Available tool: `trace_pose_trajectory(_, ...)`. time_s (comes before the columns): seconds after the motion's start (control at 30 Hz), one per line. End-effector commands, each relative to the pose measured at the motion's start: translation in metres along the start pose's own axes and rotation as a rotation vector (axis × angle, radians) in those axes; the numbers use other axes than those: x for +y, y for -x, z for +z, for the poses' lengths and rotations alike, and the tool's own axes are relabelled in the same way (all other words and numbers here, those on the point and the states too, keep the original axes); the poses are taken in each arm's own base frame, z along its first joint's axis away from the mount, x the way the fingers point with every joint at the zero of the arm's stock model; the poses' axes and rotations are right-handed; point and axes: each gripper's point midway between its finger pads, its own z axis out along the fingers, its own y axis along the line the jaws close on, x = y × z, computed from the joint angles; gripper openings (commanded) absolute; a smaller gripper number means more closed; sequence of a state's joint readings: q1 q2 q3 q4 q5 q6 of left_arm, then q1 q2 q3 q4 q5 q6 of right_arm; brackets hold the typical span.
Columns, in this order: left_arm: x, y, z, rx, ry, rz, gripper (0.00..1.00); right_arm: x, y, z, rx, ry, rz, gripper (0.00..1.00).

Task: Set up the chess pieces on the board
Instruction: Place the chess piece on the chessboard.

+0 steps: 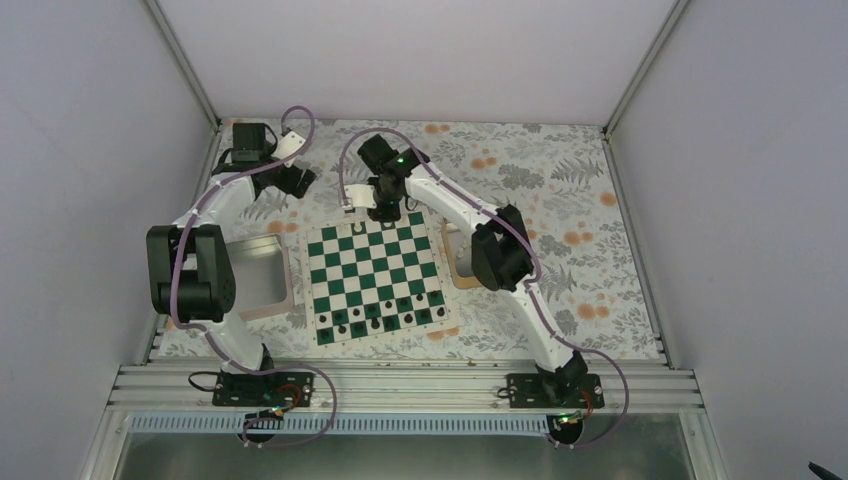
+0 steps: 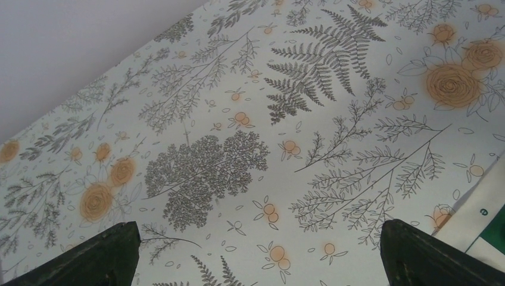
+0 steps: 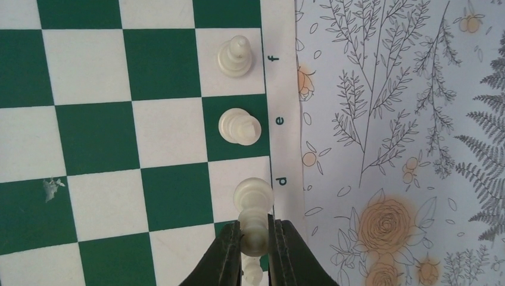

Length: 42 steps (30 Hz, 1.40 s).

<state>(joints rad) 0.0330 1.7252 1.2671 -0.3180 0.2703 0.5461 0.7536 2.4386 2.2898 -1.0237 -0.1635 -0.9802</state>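
The green and white board (image 1: 375, 270) lies in the middle of the table. My right gripper (image 1: 383, 208) is at its far edge and, in the right wrist view (image 3: 255, 241), is shut on a cream chess piece (image 3: 253, 205) held just above the white square by the letter d. Two more cream pieces stand on the e square (image 3: 239, 126) and the f square (image 3: 233, 57). Another cream piece (image 3: 252, 274) shows between the fingers behind the held one. My left gripper (image 1: 297, 180) is open and empty over the floral cloth, off the board's far left corner (image 2: 485, 223).
Dark pieces (image 1: 385, 315) fill the board's near rows. A square tray (image 1: 262, 280) lies left of the board under my left arm. A tan container (image 1: 462, 268) lies right of the board under my right arm. White walls enclose the table.
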Motion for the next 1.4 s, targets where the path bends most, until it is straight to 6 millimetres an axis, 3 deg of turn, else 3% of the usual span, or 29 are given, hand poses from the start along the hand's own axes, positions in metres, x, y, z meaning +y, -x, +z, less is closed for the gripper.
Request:
trace_pose_trajectory(0.0, 0.0, 0.011, -0.01, -0.052, 0.0, 0.021, 1.0, 0.002, 0.011, 0.007, -0.027, 0.008, -0.033, 0.07)
trace_pose_trajectory(0.27, -0.002, 0.007, -0.007, -0.051, -0.013, 0.015, 1.0, 0.007, 0.001, 0.022, 0.005, 0.029, -0.035, 0.08)
trace_pose_trajectory(0.63, -0.004, 0.004, -0.005, -0.05, -0.023, 0.01, 1.0, 0.007, -0.002, 0.025, 0.011, 0.03, -0.031, 0.08)
trace_pose_trajectory(0.97, -0.004, 0.003, -0.003, -0.048, -0.027, 0.007, 1.0, 0.009, -0.006, 0.025, 0.025, 0.041, -0.03, 0.17)
trace_pose_trajectory(1.2, -0.004, 0.003, -0.003, -0.046, -0.026, 0.004, 1.0, -0.001, 0.0, 0.014, -0.002, 0.002, -0.024, 0.26)
trace_pose_trajectory(1.37, -0.003, 0.005, -0.006, -0.053, -0.019, 0.003, 1.0, -0.014, 0.007, -0.007, -0.035, -0.054, -0.02, 0.28)
